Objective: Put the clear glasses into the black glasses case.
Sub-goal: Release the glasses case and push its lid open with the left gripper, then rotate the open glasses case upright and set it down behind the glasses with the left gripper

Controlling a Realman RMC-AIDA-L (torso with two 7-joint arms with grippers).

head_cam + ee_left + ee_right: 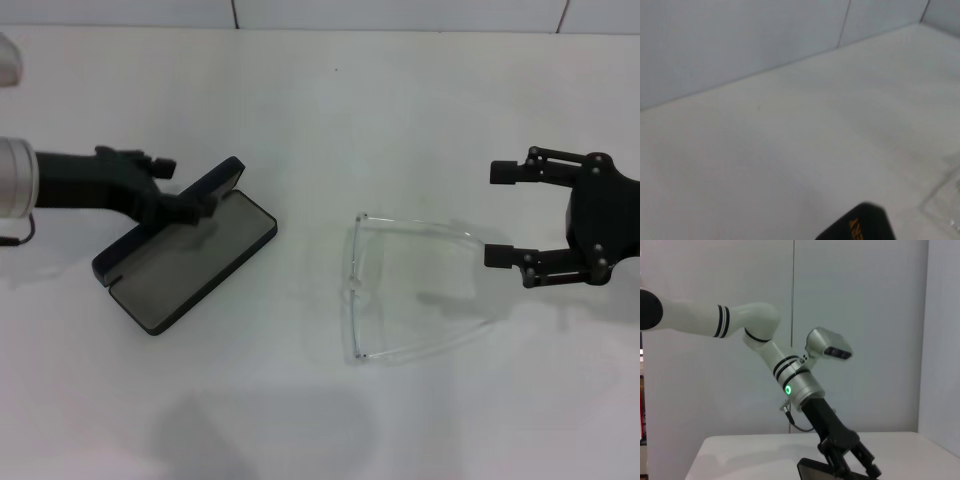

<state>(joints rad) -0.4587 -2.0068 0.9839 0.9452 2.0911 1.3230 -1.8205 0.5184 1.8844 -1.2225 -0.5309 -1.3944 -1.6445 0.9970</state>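
The black glasses case (190,265) lies open on the left of the white table, grey lining up and lid (212,185) raised. My left gripper (190,207) is open at the lid's edge; the right wrist view shows it (850,466) over the case (812,470). A corner of the lid (862,227) with orange lettering appears in the left wrist view. The clear glasses (400,290) lie unfolded mid-table, arms pointing right. My right gripper (495,214) hovers open just right of the arm tips, holding nothing.
The white table (320,110) runs back to a tiled wall (400,12). My left arm's grey wrist camera shows at the far left edge. A clear corner of the glasses (945,210) shows beside the lid in the left wrist view.
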